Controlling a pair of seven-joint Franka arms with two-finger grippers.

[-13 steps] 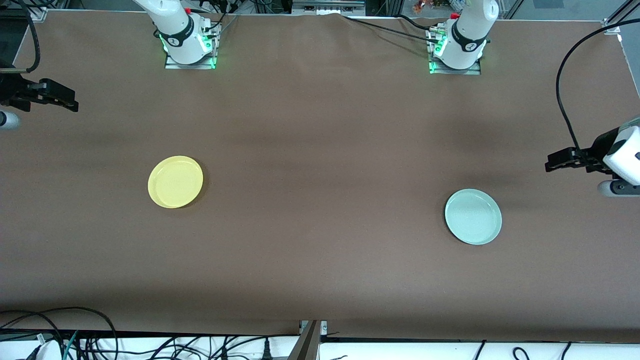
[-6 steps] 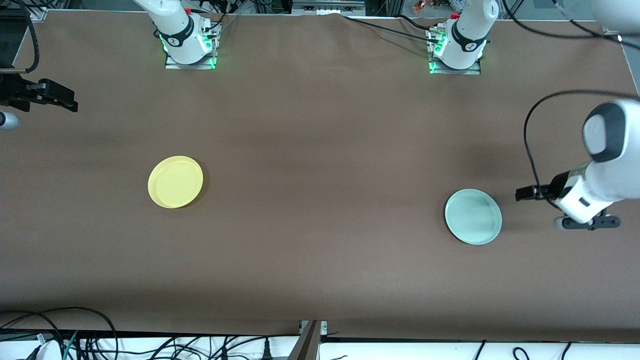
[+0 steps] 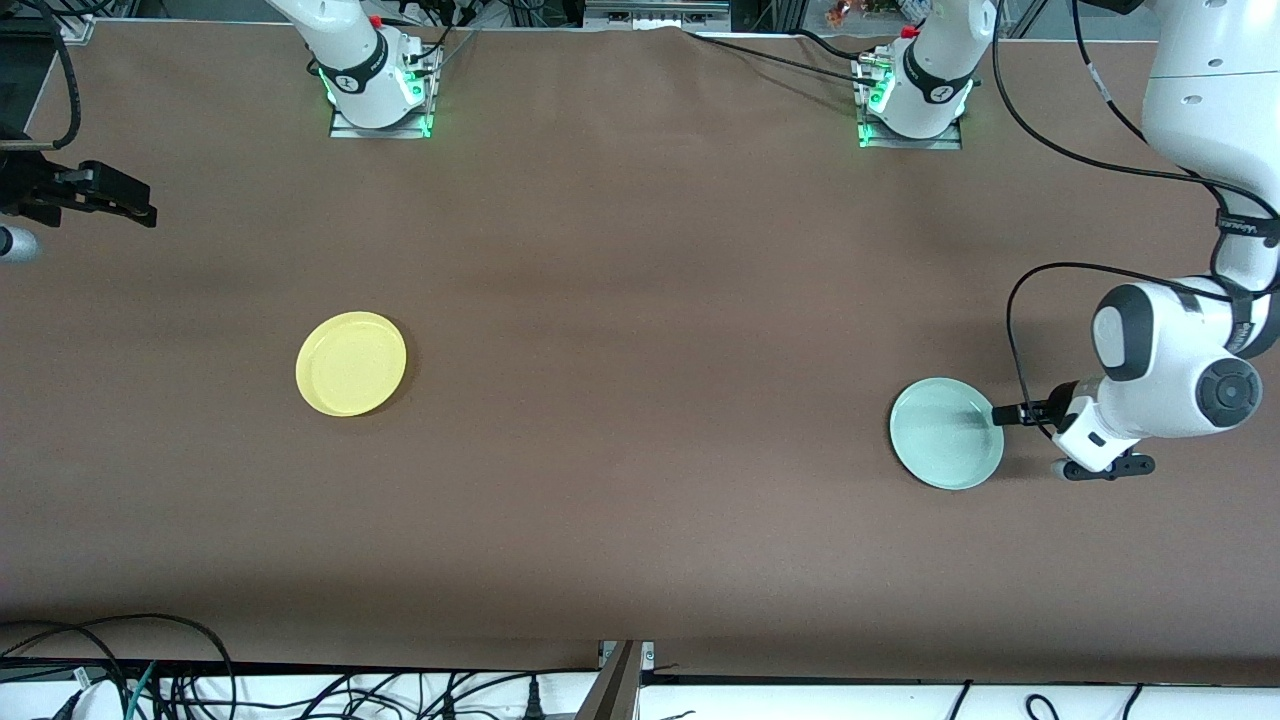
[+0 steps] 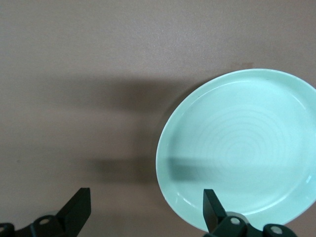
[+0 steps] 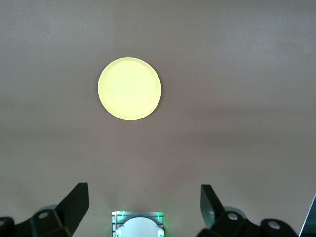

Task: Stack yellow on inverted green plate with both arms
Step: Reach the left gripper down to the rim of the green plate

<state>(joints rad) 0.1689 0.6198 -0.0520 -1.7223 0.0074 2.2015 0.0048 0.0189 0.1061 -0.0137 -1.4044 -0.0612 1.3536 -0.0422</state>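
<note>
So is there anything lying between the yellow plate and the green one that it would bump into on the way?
Nothing visible. Only bare brown table lies between the yellow plate and the green plate. The left gripper, fingers open, is at the green plate's rim; the right gripper waits at its end of the table.

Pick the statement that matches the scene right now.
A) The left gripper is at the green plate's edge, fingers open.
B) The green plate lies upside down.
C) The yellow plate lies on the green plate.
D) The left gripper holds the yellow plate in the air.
A: the left gripper is at the rim of the green plate, and the left wrist view shows its fingers spread, nothing gripped, the plate rim-up.
</note>
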